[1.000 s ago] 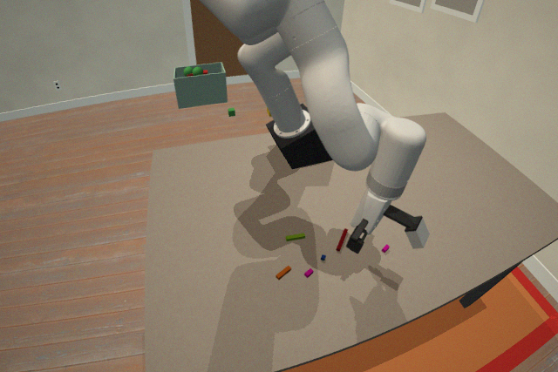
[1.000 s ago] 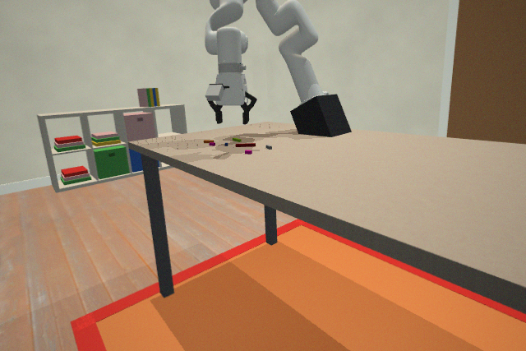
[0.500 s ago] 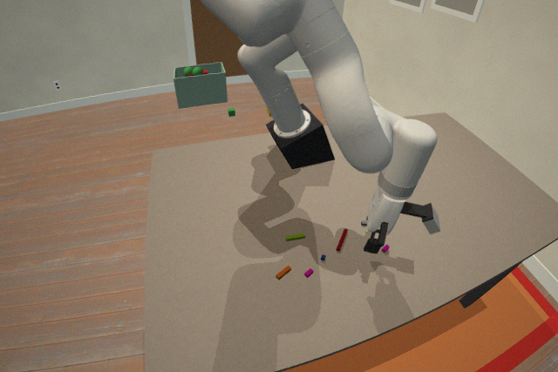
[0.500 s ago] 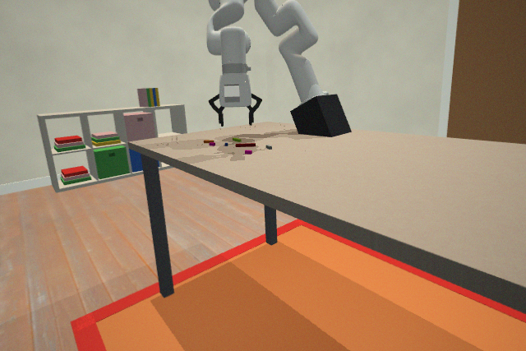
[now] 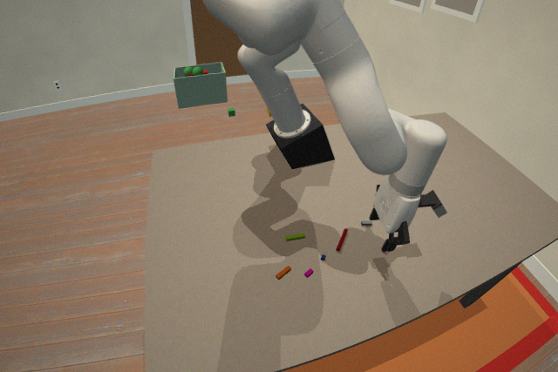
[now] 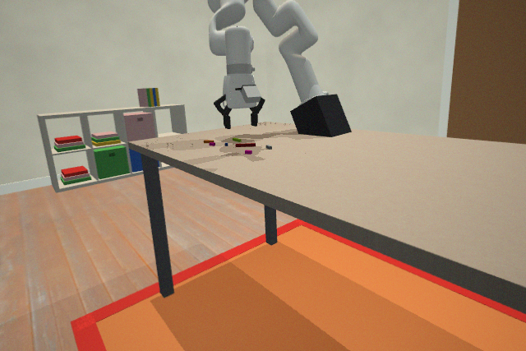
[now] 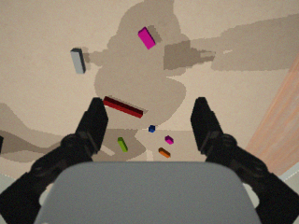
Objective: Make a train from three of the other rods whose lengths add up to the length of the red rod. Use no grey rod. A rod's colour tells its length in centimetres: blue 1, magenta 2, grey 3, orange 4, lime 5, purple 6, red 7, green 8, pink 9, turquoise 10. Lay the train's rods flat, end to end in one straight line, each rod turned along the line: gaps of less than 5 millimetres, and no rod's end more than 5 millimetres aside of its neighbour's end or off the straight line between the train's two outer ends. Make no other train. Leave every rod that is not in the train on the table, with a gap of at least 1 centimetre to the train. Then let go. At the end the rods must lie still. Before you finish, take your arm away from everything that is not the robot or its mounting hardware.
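Observation:
The red rod (image 5: 341, 240) lies flat near the middle of the table. To its left are a lime rod (image 5: 295, 236), a blue rod (image 5: 323, 257), an orange rod (image 5: 283, 272) and a magenta rod (image 5: 309, 272). A grey rod (image 5: 366, 222) lies to its right. A second magenta rod (image 5: 384, 251) lies just by my fingers and shows clearly in the wrist view (image 7: 147, 37). My gripper (image 5: 395, 241) (image 7: 149, 108) hovers above the table to the right of the red rod (image 7: 122, 106). It is open and empty. All rods lie apart from each other.
The arm's black base (image 5: 300, 141) stands at the back of the table. The table's front edge (image 5: 405, 321) runs some way in front of the gripper. A green bin (image 5: 200, 84) and a shelf (image 6: 112, 143) stand on the floor.

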